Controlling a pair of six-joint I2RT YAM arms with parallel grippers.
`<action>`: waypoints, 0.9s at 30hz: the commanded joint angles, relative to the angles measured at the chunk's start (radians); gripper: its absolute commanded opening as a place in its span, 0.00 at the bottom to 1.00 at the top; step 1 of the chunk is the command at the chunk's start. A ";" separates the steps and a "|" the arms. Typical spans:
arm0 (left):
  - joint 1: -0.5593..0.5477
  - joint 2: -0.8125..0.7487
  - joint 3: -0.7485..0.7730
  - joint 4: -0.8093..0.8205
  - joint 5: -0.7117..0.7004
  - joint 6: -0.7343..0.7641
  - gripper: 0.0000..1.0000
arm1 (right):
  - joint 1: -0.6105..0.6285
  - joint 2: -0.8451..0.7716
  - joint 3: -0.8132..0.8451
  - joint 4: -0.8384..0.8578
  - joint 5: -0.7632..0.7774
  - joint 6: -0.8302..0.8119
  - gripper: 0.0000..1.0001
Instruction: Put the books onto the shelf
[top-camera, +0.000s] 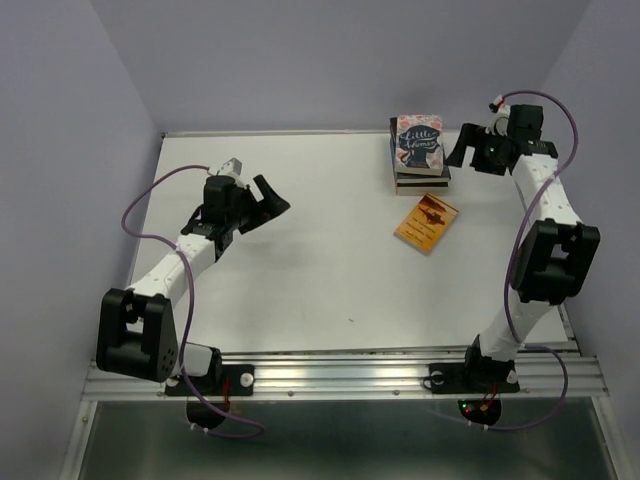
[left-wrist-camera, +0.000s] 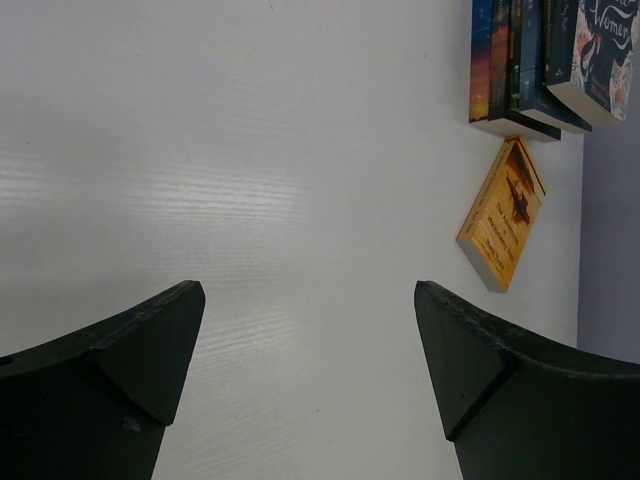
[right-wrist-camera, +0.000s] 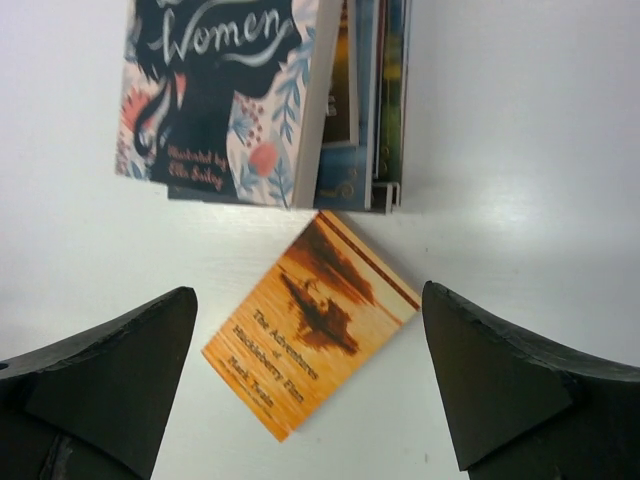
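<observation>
Reaching for the orange book (right-wrist-camera: 310, 325), flat and askew on the surface (top-camera: 300, 280) just nearer than the stack (top-camera: 420, 150): best to lower squarely, close across the narrow width, lift level. Glossy cover up, dark picture, thin. Left end effector (left-wrist-camera: 310, 290) spread wide, well left of the stack. Right end effector (top-camera: 472, 148) equally wide, empty, just right of it.

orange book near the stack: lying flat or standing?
Flat. The orange book lies cover up on the table, its title readable in the right wrist view, skewed relative to the stack.
</observation>
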 joint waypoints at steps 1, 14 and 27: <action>0.009 -0.044 -0.005 0.049 0.022 0.013 0.99 | 0.047 -0.086 -0.122 0.026 0.202 -0.104 1.00; 0.007 -0.064 -0.016 0.046 0.009 0.023 0.99 | 0.101 0.001 -0.090 0.132 0.364 -0.107 1.00; 0.007 -0.058 -0.006 0.033 -0.011 0.035 0.99 | 0.101 0.099 -0.061 0.199 0.357 -0.103 1.00</action>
